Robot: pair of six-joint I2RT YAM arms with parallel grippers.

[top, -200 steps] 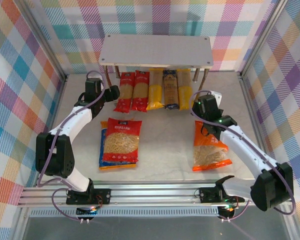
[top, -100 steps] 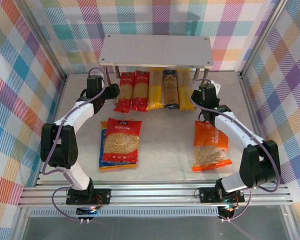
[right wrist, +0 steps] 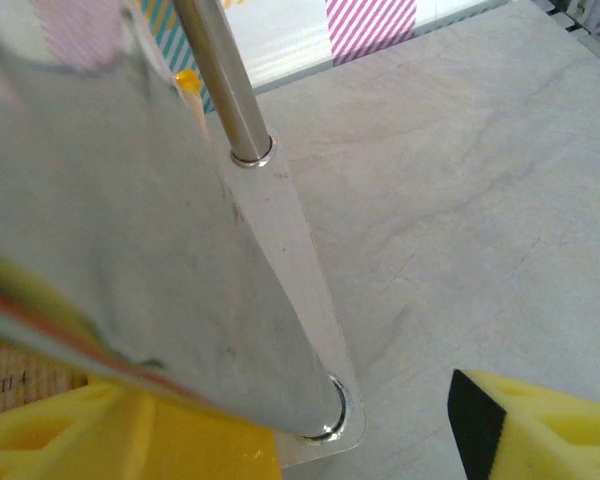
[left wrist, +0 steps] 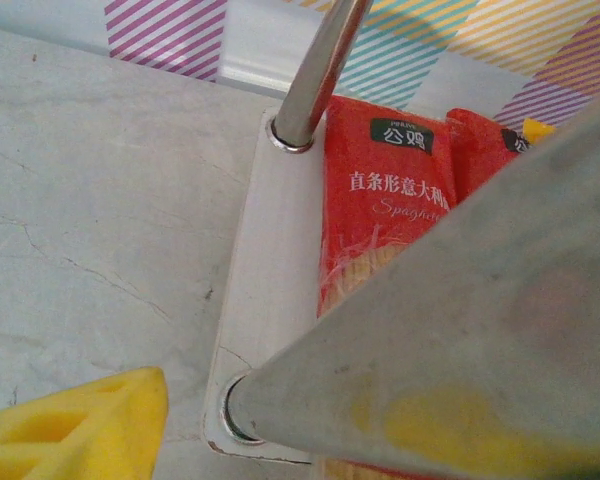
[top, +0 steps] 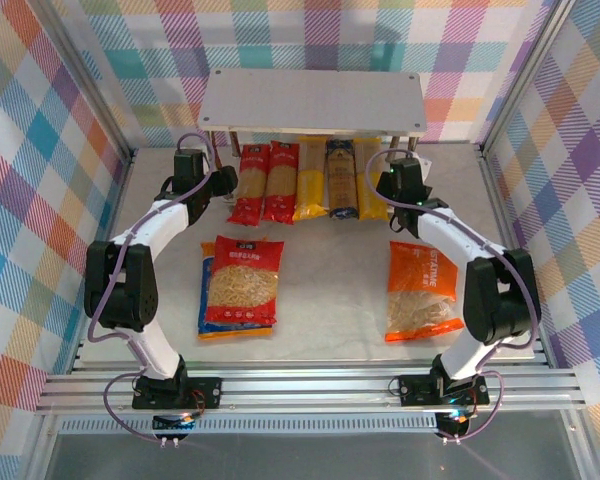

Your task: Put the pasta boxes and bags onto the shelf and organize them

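The shelf [top: 310, 100] stands at the far middle of the counter [top: 330, 250]. Five pasta boxes lie side by side on its lower board: two red [top: 248, 185] [top: 280, 180], a yellow [top: 311, 180], a dark blue [top: 341, 180] and another yellow [top: 368, 180].

The left jaws reach in at the shelf's left end, just beside the leftmost red box. In the left wrist view one yellow pad [left wrist: 90, 425] sits low on the left, clear of the near left leg [left wrist: 460, 330]. That leg runs blurred across the frame and hides the other pad. The jaws stand apart and grip nothing. The red box [left wrist: 380, 220] lies just past the leg on the board [left wrist: 270, 300].

The right jaws are at the shelf's right end, beside the rightmost yellow box. In the right wrist view both pads [right wrist: 40, 435] [right wrist: 550, 430] show, wide apart, with the foot of the near right leg [right wrist: 320, 415] between them. The right-hand pad is well off the leg, so these jaws are open and hold nothing.

Nearer on the counter, a red bag [top: 244, 280] lies on top of a blue-and-orange bag [top: 206, 295] at the left. An orange bag [top: 420, 290] lies at the right. Both are well apart from the jaws.
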